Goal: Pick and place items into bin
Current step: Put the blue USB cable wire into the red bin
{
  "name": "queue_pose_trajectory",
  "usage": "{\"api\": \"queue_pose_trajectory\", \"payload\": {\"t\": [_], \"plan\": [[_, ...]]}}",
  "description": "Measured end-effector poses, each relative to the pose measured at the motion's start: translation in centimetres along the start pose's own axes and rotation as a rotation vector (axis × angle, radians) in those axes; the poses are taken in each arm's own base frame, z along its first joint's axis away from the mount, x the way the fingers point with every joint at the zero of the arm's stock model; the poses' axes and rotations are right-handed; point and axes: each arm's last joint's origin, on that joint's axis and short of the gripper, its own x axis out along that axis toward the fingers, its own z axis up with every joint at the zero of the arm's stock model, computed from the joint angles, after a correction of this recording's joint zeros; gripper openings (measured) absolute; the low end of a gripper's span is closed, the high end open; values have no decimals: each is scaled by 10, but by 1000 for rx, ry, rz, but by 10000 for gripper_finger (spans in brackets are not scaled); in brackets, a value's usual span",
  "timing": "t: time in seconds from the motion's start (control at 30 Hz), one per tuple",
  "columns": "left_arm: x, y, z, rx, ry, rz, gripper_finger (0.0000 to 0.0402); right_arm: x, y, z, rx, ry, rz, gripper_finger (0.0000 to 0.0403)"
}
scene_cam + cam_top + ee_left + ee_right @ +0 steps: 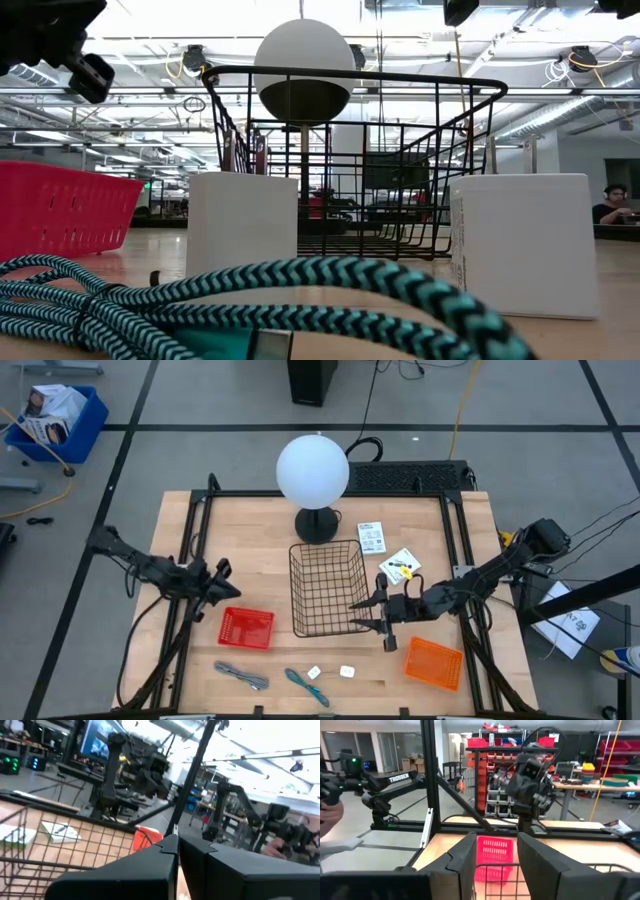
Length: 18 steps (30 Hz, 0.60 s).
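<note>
The right pincer [383, 623] is hovering with fingers apart beside the wire basket [327, 588]; the left pincer [222, 586] is moving, fingers together. Nearer the front edge of the surface [180, 650], the white blocks [347, 672] are lying, seemingly light and rigid, best pinched across flat sides.

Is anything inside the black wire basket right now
No, in the high view only bare table shows through the black wire basket, and the two white blocks lie outside it near the front edge.
</note>
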Motion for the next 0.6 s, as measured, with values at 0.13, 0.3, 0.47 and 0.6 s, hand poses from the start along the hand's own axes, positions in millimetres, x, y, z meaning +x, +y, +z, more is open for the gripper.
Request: {"api": "queue_pose_trajectory", "payload": {"t": [0.13,0.3,0.47,0.6], "plan": [[9,-4,-5,6,32,-30,37,0,0,0,-2,-2,0,132],[19,-11,-13,-3,72,-55,88,0,0,0,10,-4,0,132],[42,-27,-6,53,167,-30,121,0,0,1,12,-9,2,132],[72,-49,6,149,291,2,124,0,0,1,19,-11,4,132]]}}
